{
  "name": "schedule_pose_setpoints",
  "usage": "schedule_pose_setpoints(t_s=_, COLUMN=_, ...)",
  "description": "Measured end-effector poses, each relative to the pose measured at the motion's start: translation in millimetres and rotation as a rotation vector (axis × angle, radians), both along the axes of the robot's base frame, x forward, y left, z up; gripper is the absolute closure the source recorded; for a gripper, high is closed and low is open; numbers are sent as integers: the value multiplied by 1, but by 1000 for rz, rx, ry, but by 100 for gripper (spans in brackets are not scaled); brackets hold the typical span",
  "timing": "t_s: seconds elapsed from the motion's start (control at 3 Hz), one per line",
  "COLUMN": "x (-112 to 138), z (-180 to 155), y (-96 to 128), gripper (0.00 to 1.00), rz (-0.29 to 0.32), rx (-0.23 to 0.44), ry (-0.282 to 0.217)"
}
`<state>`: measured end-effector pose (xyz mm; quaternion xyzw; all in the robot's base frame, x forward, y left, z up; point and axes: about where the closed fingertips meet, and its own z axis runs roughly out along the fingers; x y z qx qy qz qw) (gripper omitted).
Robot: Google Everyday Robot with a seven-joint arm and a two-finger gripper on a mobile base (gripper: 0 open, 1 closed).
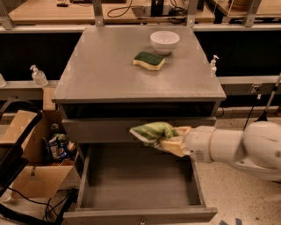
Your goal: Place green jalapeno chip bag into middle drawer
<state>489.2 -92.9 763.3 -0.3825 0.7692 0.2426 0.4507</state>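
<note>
The middle drawer [139, 214] lies pulled out nearest the camera, its broad grey floor bare and its side walls tall. I take it as my landmark. Above its back right part hangs my gripper [166, 140], reaching in from the right side of the drawer, and my fingers [174, 145] are pinched on the green jalapeno chip bag [151, 131]. The bag is crumpled in my grasp and sticks out to the left, in the air over the drawer's rear edge, touching nothing below it as far as I can tell.

So I judge this the carrying step: the bag is lifted and over the opening, but not yet put down. The next move calls for lowering me toward the drawer floor, a little forward of the rear wall, and only then parting my fingers. The foil looks slippery, so a low release seems wiser than a drop.

Just behind the drawer, and above it, runs the shallower drawer front [101, 130], closed. Higher and farther is the cabinet top [101, 74], carrying a green-topped sponge [149, 60] and, beyond that, a white bowl [164, 41]. Left of the drawer, on the floor, stands an open cardboard box [30, 181] with a snack packet [59, 147] in it. Farthest behind the drawer is a wooden bench [52, 11] with cables.
</note>
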Motion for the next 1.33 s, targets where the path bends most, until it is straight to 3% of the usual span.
schedule_pose_setpoints(t_s=0.33, x=20, z=-104, y=43, gripper=100, rz=102, rx=74, ry=106)
schedule_pose_setpoints(t_s=1.33, x=32, z=-230, y=117, gripper=100, rz=268, rx=154, ry=178)
